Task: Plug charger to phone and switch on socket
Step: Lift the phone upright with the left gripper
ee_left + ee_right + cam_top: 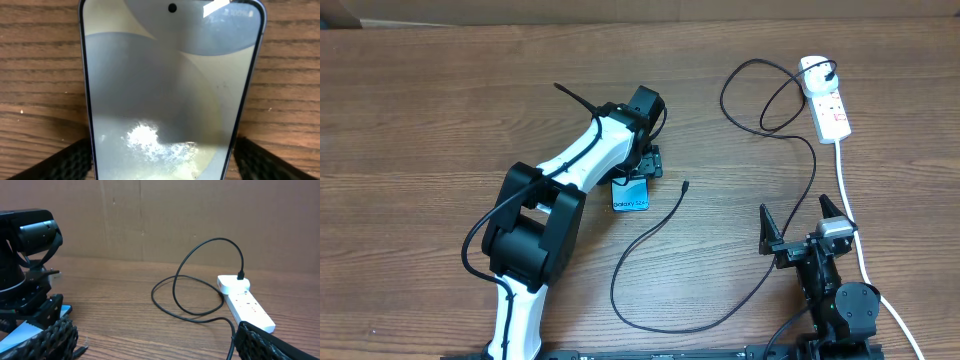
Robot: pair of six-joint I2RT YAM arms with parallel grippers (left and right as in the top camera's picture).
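The phone (632, 197) lies flat on the wooden table, its pale screen filling the left wrist view (170, 90). My left gripper (644, 170) (162, 155) is open and straddles it, with one finger (70, 162) just outside each long edge. The charger's small tip (686, 185) (81, 350) rests on the table right of the phone. Its black cable (720, 318) (200, 317) loops to a plug (830, 72) seated in the white socket (830, 105) (247, 302) at the far right. My right gripper (798, 222) (160, 345) stands open and empty near the front edge.
The socket's thick white cord (848, 190) runs down the right side past my right arm. The cable makes a wide loop (760, 95) left of the socket and a long curve (650, 320) across the front. A cardboard wall (175, 215) stands behind the table.
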